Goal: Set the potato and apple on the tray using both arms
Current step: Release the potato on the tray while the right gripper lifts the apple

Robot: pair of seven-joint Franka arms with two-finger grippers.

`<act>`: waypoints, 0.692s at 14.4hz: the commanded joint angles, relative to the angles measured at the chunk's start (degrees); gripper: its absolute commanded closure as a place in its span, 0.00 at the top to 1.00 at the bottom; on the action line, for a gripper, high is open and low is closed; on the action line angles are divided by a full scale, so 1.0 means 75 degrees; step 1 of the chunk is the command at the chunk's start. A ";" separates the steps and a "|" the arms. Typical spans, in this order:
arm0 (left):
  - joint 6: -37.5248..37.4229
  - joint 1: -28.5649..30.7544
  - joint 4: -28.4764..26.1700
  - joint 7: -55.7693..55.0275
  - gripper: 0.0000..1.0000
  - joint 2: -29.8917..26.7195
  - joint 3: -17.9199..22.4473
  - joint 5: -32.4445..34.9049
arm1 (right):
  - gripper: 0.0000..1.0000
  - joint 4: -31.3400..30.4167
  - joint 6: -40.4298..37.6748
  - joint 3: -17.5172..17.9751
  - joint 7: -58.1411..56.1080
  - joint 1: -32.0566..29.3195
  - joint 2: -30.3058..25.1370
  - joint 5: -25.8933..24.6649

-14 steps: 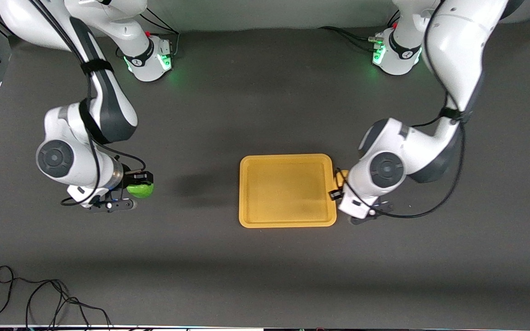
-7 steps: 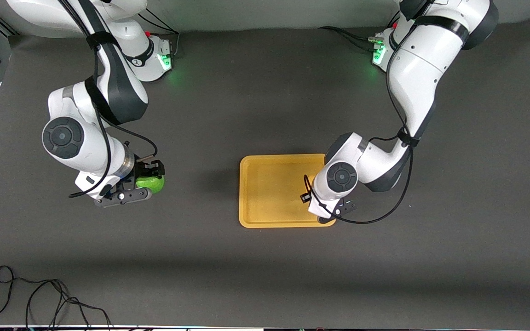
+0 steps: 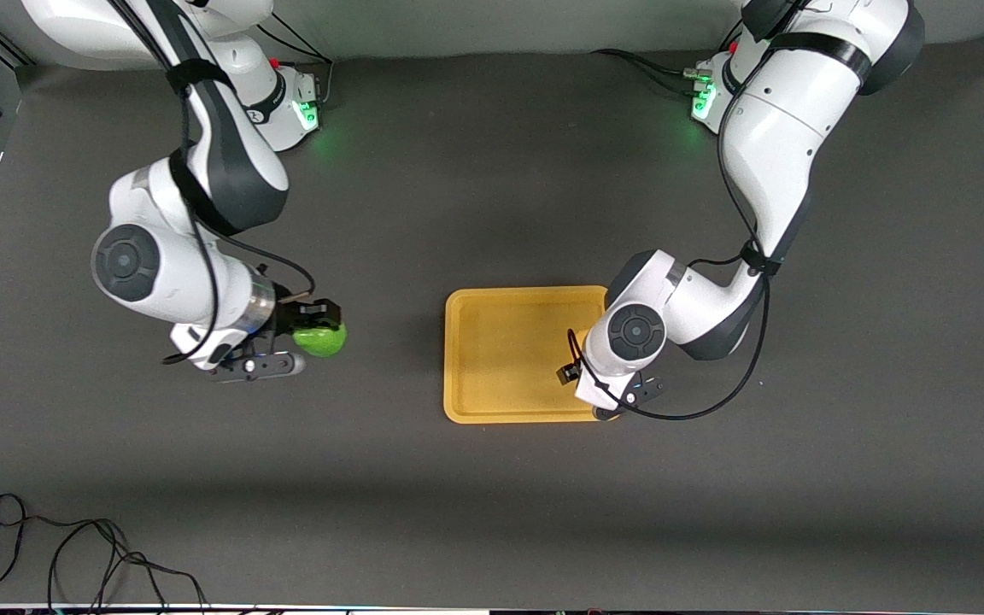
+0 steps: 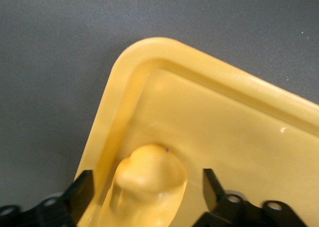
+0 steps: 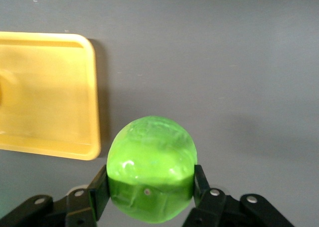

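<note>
The mustard-yellow tray (image 3: 492, 295) lies mid-table. My left gripper (image 4: 147, 183) is low over the tray's corner nearest the front camera at the left arm's end. Its fingers (image 4: 82, 192) are open, with gaps on both sides of the yellow-tan potato (image 4: 149, 174), which rests on the tray floor (image 4: 224, 137) by the rim. The left wrist hides the potato in the front view. My right gripper (image 3: 317, 329) is shut on the green apple (image 3: 321, 340) over bare table between the tray and the right arm's end. The apple (image 5: 151, 174) fills the jaws, and the tray (image 5: 50, 87) shows ahead.
A loose black cable (image 3: 73, 547) lies on the dark table at the corner near the front camera, at the right arm's end. Both arm bases (image 3: 283, 107) stand along the table edge farthest from the front camera.
My right gripper has carried the apple toward the tray. My left gripper has moved from beside the tray to over its corner, then barely moved in the last half second.
</note>
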 commanded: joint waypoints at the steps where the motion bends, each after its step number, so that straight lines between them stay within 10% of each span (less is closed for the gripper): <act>1: -0.0653 -0.0046 0.0096 -0.0149 1.00 -0.0438 0.0085 0.0117 | 0.24 0.0268 0.0324 0.1534 0.1547 -0.0700 0.0455 -0.1039; 10: -0.2881 0.2283 0.0026 0.4532 1.00 -0.2852 0.0015 -0.0584 | 0.24 0.1592 0.2689 0.4277 0.7034 -0.0643 0.3629 -0.4556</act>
